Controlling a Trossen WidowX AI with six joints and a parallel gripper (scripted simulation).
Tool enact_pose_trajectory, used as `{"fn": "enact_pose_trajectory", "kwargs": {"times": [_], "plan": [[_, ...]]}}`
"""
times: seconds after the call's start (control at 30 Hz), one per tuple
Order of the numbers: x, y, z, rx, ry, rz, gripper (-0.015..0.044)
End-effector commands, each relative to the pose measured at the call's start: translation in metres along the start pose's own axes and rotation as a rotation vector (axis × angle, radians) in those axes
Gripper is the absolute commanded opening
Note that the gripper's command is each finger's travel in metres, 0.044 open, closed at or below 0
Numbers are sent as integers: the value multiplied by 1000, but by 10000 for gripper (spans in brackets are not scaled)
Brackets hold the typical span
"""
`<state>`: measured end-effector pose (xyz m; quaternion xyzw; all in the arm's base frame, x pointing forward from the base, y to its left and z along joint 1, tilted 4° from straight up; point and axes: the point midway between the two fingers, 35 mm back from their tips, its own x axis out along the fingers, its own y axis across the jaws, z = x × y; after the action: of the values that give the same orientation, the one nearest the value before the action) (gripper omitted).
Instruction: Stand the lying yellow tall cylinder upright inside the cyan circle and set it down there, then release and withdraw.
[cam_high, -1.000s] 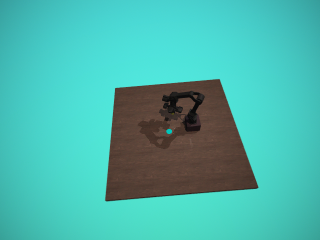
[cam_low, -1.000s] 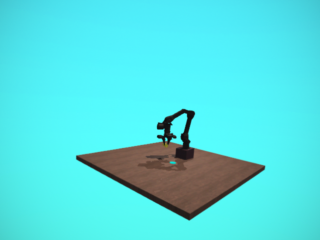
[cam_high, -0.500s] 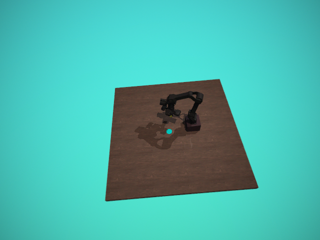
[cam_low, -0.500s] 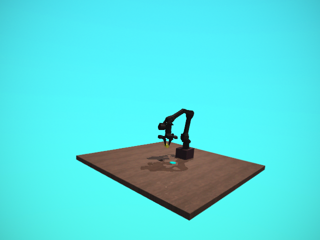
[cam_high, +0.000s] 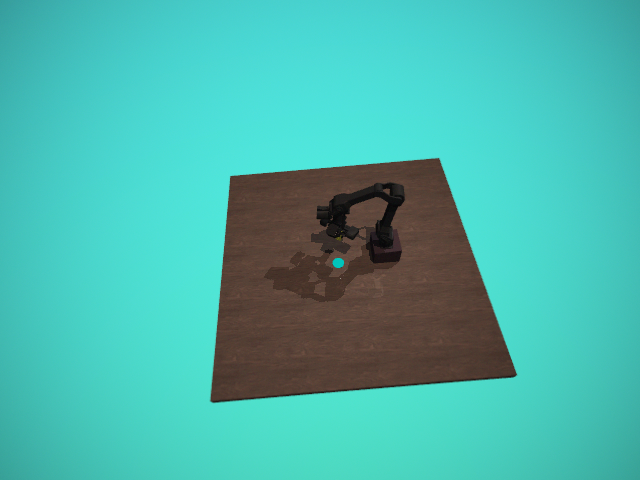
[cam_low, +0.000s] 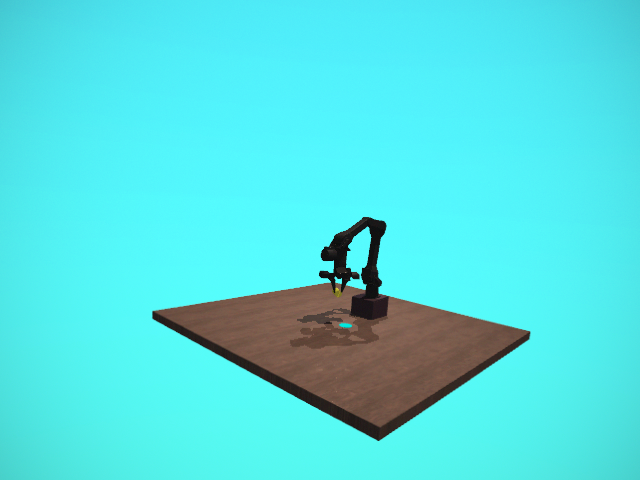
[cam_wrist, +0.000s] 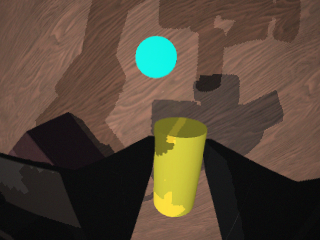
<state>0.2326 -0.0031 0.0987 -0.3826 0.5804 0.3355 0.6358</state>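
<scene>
The yellow tall cylinder (cam_high: 339, 238) (cam_low: 337, 292) (cam_wrist: 178, 170) is held between the two fingertips of my gripper (cam_low: 338, 291) (cam_wrist: 179, 144), which is shut on it. In the exterior view it hangs in the air above the table. In the wrist view one round end faces up the frame and the body runs down between the fingers. In the top view the gripper hides most of it. The cyan circle (cam_high: 338, 262) (cam_low: 345, 325) (cam_wrist: 156, 57) lies flat on the table; nothing stands on it. In the wrist view it is above and a little left of the cylinder.
The arm's dark base block (cam_high: 386, 248) (cam_low: 369, 306) (cam_wrist: 65, 142) stands on the brown wooden table (cam_high: 361, 341) (cam_low: 413, 372), to the right of the circle in the top and exterior views. Shadows of the arm and gripper fall around the circle.
</scene>
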Motion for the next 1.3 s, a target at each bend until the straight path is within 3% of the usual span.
{"fn": "enact_pose_trajectory", "kwargs": {"times": [0.0,0.67,1.27], "plan": [[1,5,12,29,10,9,105],[-6,31,63,148,3,7,105],[9,27,71,203,-99,42,105]]}}
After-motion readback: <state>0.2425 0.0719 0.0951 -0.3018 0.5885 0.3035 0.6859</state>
